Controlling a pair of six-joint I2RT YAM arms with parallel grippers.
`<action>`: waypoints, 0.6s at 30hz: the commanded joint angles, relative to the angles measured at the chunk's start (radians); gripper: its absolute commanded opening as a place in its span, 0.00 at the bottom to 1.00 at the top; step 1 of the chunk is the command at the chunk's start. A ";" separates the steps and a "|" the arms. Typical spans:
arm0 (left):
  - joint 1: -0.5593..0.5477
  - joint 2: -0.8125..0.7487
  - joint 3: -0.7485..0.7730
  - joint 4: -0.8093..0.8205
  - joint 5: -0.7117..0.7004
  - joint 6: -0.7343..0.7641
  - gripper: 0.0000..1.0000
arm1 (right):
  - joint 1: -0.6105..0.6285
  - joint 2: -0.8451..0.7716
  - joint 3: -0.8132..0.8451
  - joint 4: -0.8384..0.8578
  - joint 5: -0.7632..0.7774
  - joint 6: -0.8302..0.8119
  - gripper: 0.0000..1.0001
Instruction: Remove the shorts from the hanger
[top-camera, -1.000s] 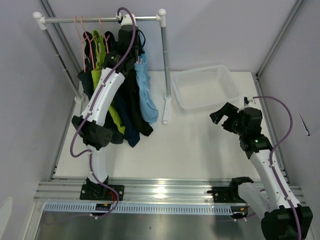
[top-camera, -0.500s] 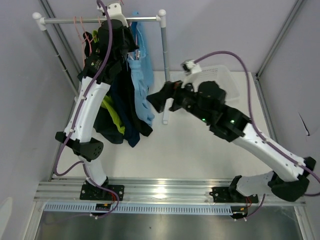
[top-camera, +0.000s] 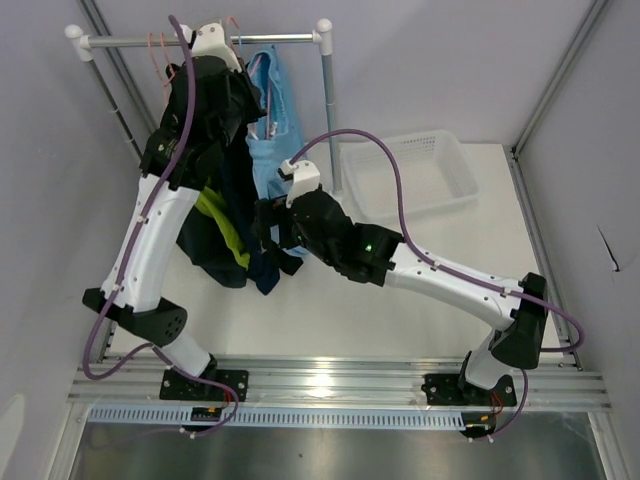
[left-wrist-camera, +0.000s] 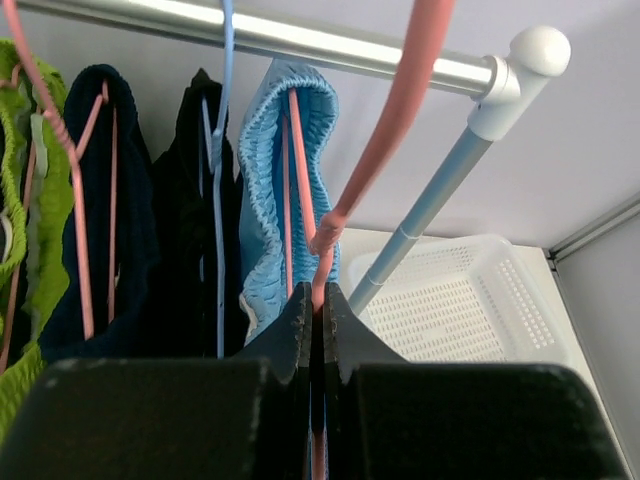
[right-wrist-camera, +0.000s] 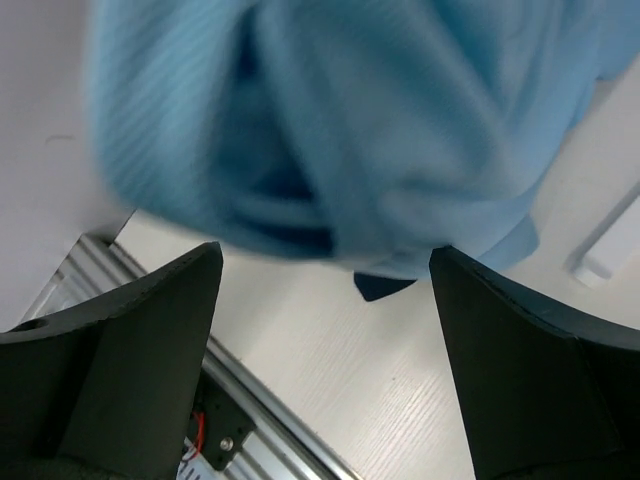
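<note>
Jaws on the left arm are clenched on the neck of a pink hanger (left-wrist-camera: 326, 238), just under its twist and up by the rail (left-wrist-camera: 300, 42). At the left of the rail hang 4 other pairs: dark shorts, green shorts (left-wrist-camera: 45, 200), navy shorts (left-wrist-camera: 135, 220) and black shorts (left-wrist-camera: 190, 230), each on its own hanger. To their right, the blue shorts (left-wrist-camera: 262, 190) hang by the waistband on the held hanger. I cannot tell whether its hook sits on the rail or has been lifted off.

Lower down and further right, the right arm's jaws are spread wide under the blue shorts. In the right wrist view the bunched hem fills the space above and between the 2 fingers, but neither finger presses on the cloth and nothing is gripped. The tabletop (top-camera: 330, 320) lies below, and a white basket (top-camera: 410, 138) sits well off to the right.

The step in hand looks like pair 1 of 5: the left arm steadies the hanger while the right goes for the cloth. Next, the right jaws probably need to rise a little so that a good fold lies between the fingers. They would then close and draw the shorts down off the hanger while the left grip holds firm. The basket seems the likely place for them.
</note>
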 joint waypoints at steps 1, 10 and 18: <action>-0.005 -0.125 -0.051 0.101 0.023 -0.030 0.00 | 0.012 0.007 0.051 0.067 0.157 -0.022 0.90; -0.005 -0.221 -0.161 0.118 0.046 -0.040 0.00 | 0.062 0.013 0.023 0.114 0.359 -0.068 0.32; -0.005 -0.205 -0.127 0.130 0.010 -0.014 0.00 | 0.178 -0.008 -0.096 0.114 0.375 -0.036 0.00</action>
